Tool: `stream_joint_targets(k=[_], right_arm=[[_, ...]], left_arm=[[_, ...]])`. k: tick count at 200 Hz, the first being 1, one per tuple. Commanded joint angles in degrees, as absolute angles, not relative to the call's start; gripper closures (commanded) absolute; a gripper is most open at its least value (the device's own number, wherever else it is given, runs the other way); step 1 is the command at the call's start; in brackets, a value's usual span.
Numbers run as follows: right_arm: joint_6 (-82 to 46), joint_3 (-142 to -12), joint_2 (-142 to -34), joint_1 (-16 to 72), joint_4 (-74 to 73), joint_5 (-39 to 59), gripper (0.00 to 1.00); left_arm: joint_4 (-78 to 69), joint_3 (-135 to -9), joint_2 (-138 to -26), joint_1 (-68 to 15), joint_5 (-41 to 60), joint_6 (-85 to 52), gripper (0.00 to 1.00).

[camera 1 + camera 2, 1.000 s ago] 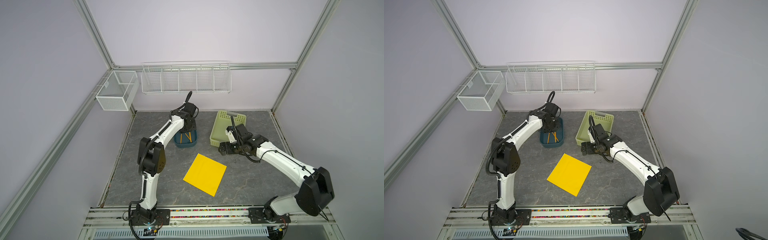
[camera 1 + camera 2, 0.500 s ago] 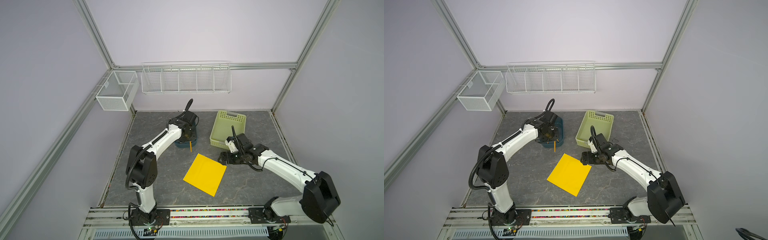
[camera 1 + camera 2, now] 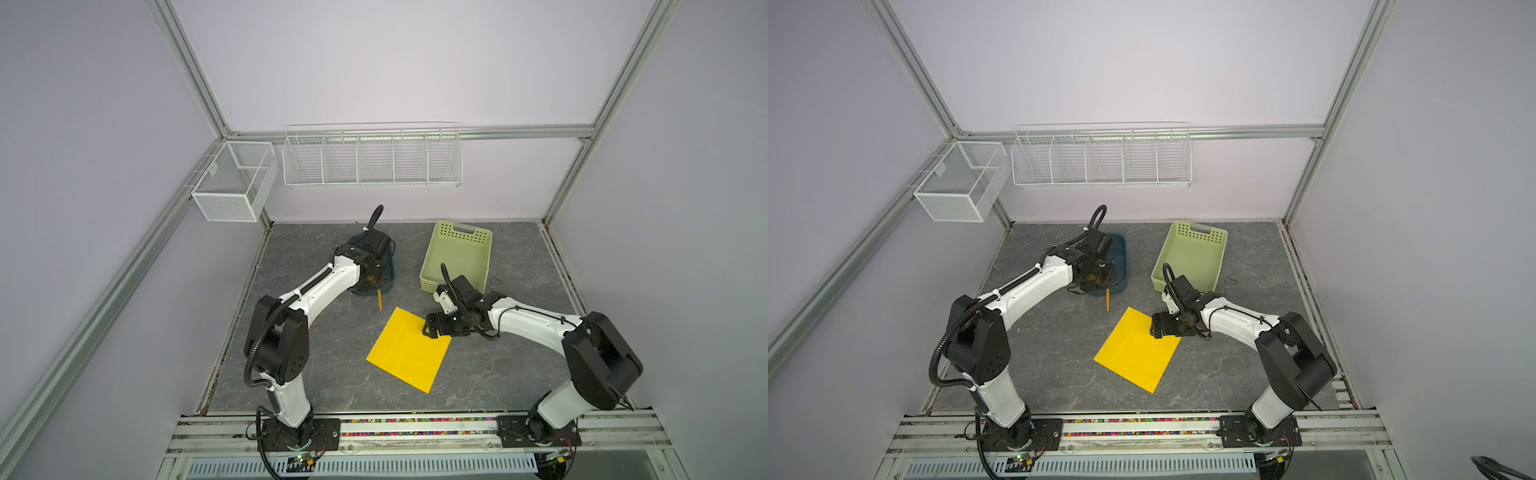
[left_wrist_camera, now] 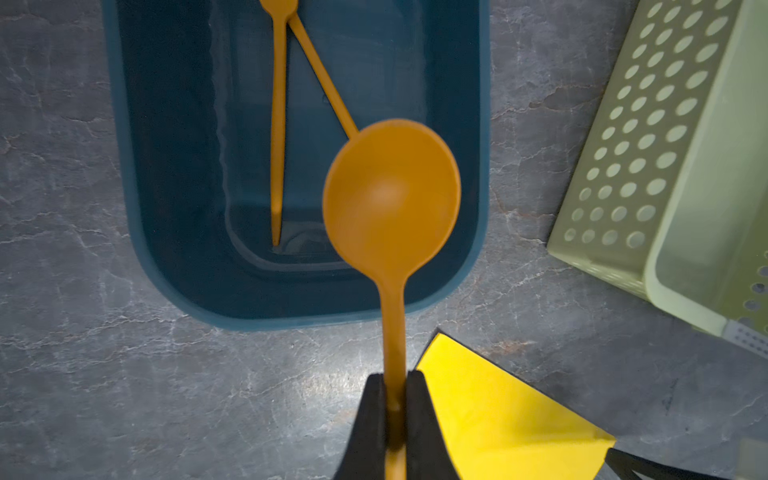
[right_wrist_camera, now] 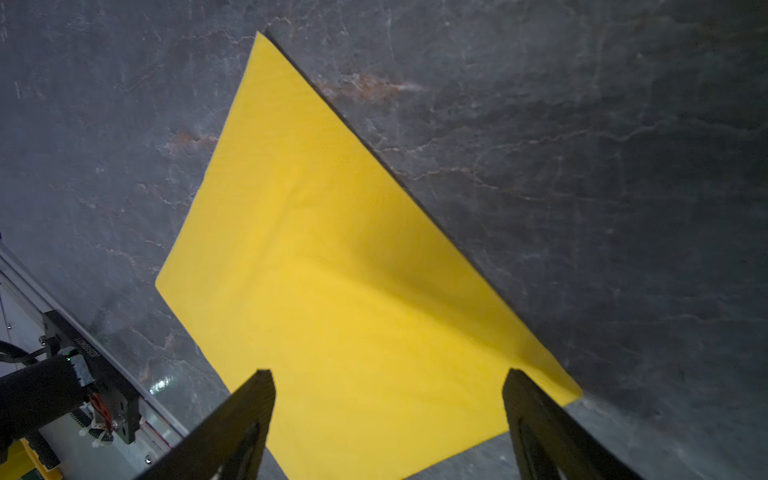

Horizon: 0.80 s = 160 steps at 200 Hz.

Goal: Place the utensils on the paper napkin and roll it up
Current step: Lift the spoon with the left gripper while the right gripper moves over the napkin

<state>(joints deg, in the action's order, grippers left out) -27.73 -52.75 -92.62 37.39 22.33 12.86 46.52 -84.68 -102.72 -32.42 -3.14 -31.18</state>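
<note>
1. holding the spoon [image 4: 390,195]: left gripper [image 4: 392,388] is clamped on the thin handle, a little behind the bowl. the bowl sticks out ahead of the tips, over the near wall of the blue tub [image 4: 124,166].
2. right gripper [image 5: 388,386]: jaws wide apart, nothing between them, poised over the napkin [image 5: 332,270] at the corner nearest its own arm. cannot tell if the tips touch the paper.
3. napkin lies flat on the table, beside and past the left gripper's tips and directly under the right one. a faint crease runs across it.
4. two more utensils [image 4: 277,124] lie crossed in the tub, ahead of the left gripper. their heads are cut off, so cannot say which is fork or knife.
5. handling, spoon (judged): light, stiff, slick plastic. a narrow handle in flat pads may swivel, so lower it gently. for the ones in the tub, pinching mid-handle looks best.
6. handling, napkin (judged): very thin, soft and light. it will likely slide or crumple if nudged. pin a corner while cutlery goes on, then lift an edge to roll.
7. in the way: the tub wall is just under the bowl. the green basket [image 3: 457,257] sits behind the right gripper, clear of the napkin. the right gripper covers one corner, so the two arms could crowd each other there.
</note>
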Motion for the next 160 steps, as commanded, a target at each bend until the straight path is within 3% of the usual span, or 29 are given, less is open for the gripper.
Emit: stream_joint_targets(k=[1, 160], right_arm=[[-28.3, -53.6, -94.2, 37.9, 21.4, 11.7, 0.1], [-46.9, -50.7, -92.1, 47.1, 26.7, -1.7, 0.09]], left_arm=[[45.8, -84.0, -101.3, -32.7, -3.4, -31.7, 0.95], [45.7, -81.9, -100.4, -32.8, -2.4, -31.0, 0.95]])
